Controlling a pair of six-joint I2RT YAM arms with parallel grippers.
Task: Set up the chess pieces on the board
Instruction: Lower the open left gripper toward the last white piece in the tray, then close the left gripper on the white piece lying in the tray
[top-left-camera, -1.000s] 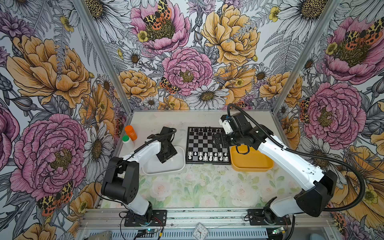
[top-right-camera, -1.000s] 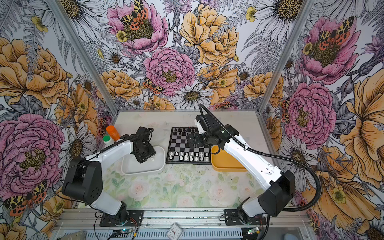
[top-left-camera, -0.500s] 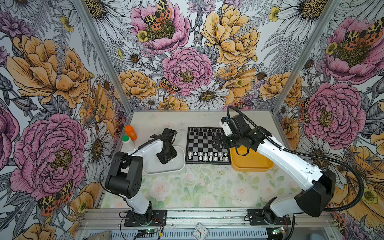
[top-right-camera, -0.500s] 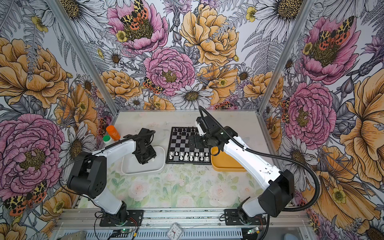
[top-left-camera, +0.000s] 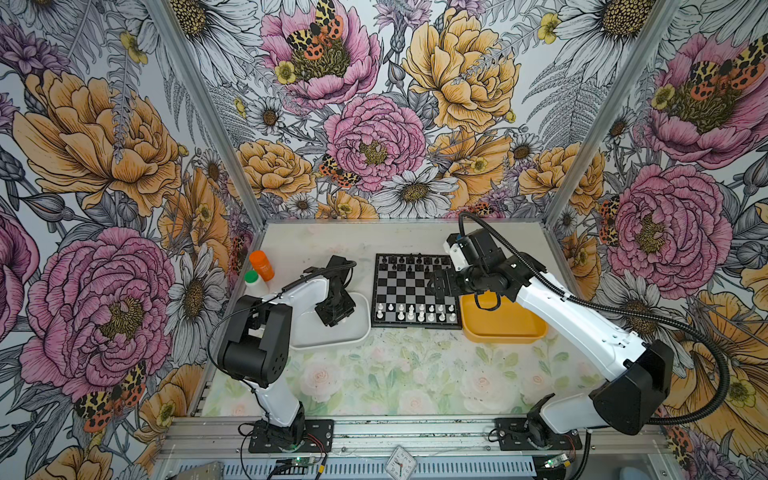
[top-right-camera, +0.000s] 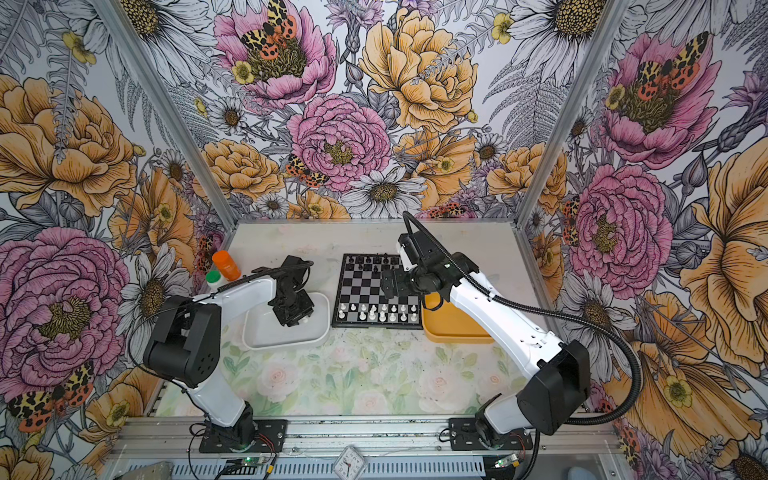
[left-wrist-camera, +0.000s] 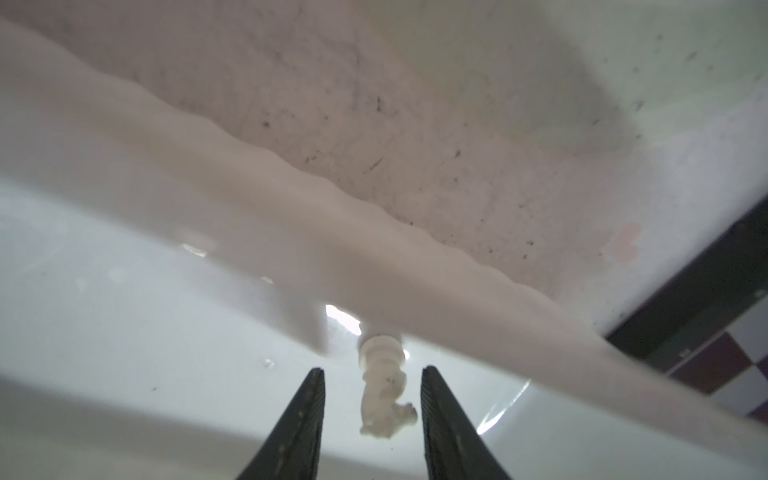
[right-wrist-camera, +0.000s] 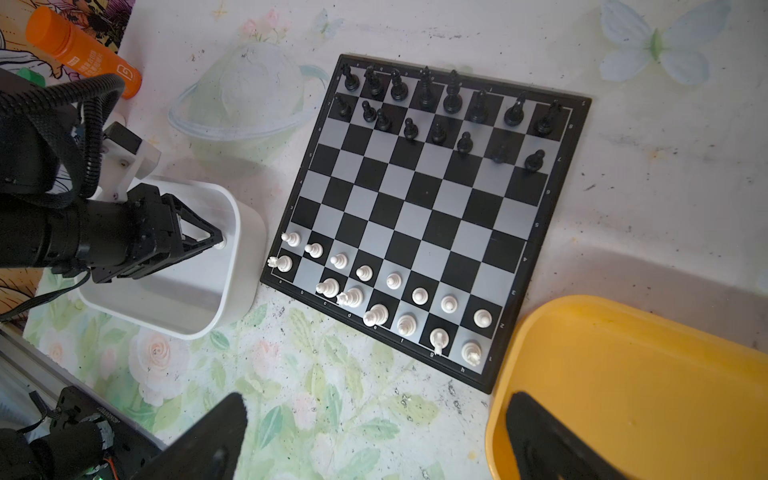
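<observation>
Bracketing one white knight (left-wrist-camera: 384, 395), left gripper (left-wrist-camera: 372, 369) narrow, right gripper (right-wrist-camera: 376, 399) wide, board (right-wrist-camera: 424, 195) bearing fifteen white, sixteen black pieces (right-wrist-camera: 452, 99)

I see small square chessboard, black and silvery-grey squares, thin black rim (right-wrist-camera: 419, 216), flat on table, between two trays in both top views (top-left-camera: 409, 291) (top-right-camera: 365, 286).

Tiny black plastic chessmen (right-wrist-camera: 424, 89): sixteen upright on far two rows. Some pawns sit off-centre.

Tiny white plastic chessmen (right-wrist-camera: 392, 280): eight pawns and seven back-row men upright on near two rows. Second back-row square from white-tray side is bare.

One white plastic knight (left-wrist-camera: 386, 399) off board, lying on its side on floor of white plastic tray (left-wrist-camera: 249, 195), base close to tray wall.
</observation>
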